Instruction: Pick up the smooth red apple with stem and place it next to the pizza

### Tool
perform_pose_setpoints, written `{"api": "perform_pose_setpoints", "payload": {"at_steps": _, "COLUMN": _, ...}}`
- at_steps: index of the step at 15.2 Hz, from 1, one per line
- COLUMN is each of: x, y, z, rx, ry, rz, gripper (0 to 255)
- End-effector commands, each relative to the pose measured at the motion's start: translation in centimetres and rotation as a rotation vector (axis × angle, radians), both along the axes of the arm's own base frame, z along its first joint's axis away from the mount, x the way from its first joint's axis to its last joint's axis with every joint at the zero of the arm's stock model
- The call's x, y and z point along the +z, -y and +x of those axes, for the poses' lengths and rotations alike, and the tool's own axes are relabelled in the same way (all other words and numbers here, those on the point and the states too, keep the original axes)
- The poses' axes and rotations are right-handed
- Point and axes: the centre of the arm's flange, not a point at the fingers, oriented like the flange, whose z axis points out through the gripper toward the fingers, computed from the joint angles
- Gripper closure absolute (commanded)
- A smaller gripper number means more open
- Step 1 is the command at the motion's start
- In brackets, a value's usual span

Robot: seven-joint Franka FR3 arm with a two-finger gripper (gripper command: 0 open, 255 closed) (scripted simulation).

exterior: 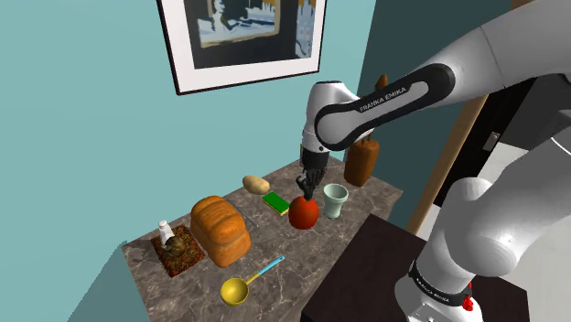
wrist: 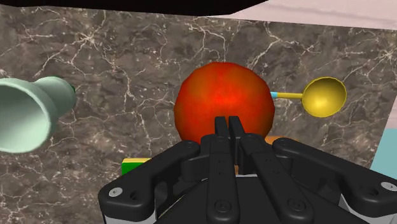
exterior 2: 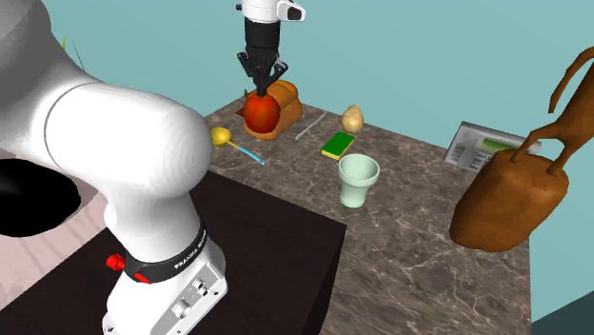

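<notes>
1. The tool is closed on the red apple. In the wrist view its two fingers stand almost together, pinching the very top of the fruit where the stem should be. The stem itself is hidden behind them.
2. The apple hangs under the tool over the near part of the desk. It is between the pale green cup and the yellow spoon. It looks lifted clear of the marble, though no view shows the gap plainly.
3. The pizza appears to be the square brown-and-red slab at the shoulder view's far left end of the desk. A small shaker stands at its edge. The bread loaf lies between it and the apple.
4. By my reading the pick is done and the carry is the step in hand.
5. The next move calls for travelling toward the shoulder view's left, high enough to pass the loaf or around its near side. The apple should then be lowered onto bare desk just beside the pizza, likely on the spoon's side.
6. The grip is narrow and high on the fruit, so a slow, steady move seems wise, lest the apple swing or slip.
</notes>
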Motion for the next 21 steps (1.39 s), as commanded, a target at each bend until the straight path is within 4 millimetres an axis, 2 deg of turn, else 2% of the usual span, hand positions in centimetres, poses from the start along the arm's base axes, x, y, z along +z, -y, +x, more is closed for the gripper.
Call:
{"api": "perform_pose_setpoints", "payload": {"at_steps": 1, "x": -0.1, "y": -2.3, "z": 1.2, "rx": -0.001, "ry": 0.0, "rz": 0.001, "gripper": 255}}
{"api": "perform_pose_setpoints", "payload": {"at_steps": 21, "x": 0.0, "y": -25.5, "z": 13.7, "rx": -0.001, "ry": 0.0, "rz": 0.001, "gripper": 255}}
